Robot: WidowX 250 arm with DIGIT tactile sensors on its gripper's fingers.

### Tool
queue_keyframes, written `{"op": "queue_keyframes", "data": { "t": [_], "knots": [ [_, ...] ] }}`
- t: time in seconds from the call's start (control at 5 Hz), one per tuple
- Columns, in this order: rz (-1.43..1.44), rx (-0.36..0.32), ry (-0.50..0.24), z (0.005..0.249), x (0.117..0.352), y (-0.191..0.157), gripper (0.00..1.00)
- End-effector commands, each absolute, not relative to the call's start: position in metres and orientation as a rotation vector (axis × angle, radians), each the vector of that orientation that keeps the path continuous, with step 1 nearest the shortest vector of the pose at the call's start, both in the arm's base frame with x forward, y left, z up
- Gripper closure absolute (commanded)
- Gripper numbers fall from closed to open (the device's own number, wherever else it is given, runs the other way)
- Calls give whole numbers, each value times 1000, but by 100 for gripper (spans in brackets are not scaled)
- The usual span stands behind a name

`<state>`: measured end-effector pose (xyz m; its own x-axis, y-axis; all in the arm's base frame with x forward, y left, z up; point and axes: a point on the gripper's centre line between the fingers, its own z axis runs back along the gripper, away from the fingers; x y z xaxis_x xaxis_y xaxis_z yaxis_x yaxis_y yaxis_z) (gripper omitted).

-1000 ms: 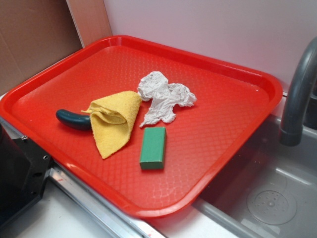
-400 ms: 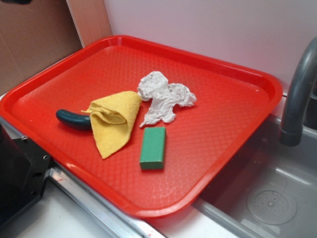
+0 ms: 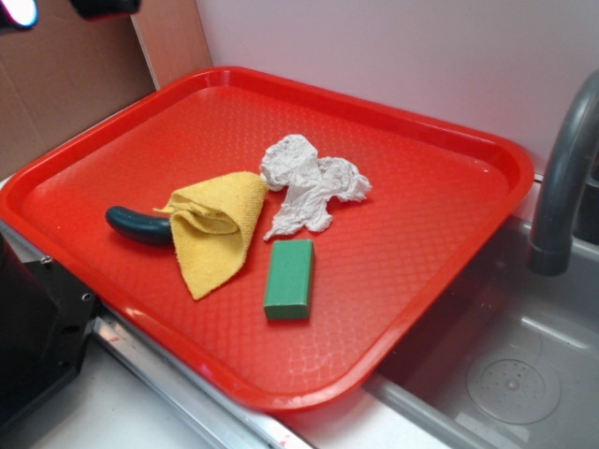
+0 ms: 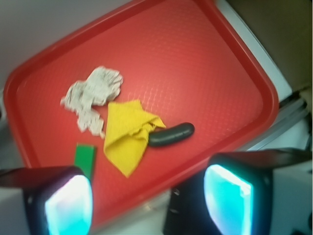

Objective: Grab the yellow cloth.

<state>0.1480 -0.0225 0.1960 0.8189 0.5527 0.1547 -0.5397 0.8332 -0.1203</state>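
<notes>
The yellow cloth (image 3: 217, 229) lies rumpled on the red tray (image 3: 421, 215), left of centre, its pointed corner toward the tray's front edge. It also shows in the wrist view (image 4: 128, 134). My gripper (image 4: 149, 205) hangs high above the tray's near edge, far from the cloth. Its two fingers stand wide apart with nothing between them. In the exterior view only a bit of the gripper (image 3: 56, 9) shows at the top left corner.
A dark green cucumber-like toy (image 3: 138, 225) touches the cloth's left side. A white crumpled paper towel (image 3: 309, 182) lies behind it and a green block (image 3: 289, 279) to its right. A grey sink (image 3: 510, 374) and faucet (image 3: 562, 178) stand at the right.
The gripper has come into the top left corner of the exterior view. The things on the tray have not moved.
</notes>
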Motion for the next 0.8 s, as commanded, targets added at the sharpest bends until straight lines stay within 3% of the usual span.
{"op": "queue_keyframes", "data": {
  "t": [0.0,0.2,0.6],
  "knots": [
    [702,-95,-255,146,182,-25,0],
    [684,-99,-240,113,191,-34,0],
    [629,-31,-212,50,208,-39,0]
  ]
}}
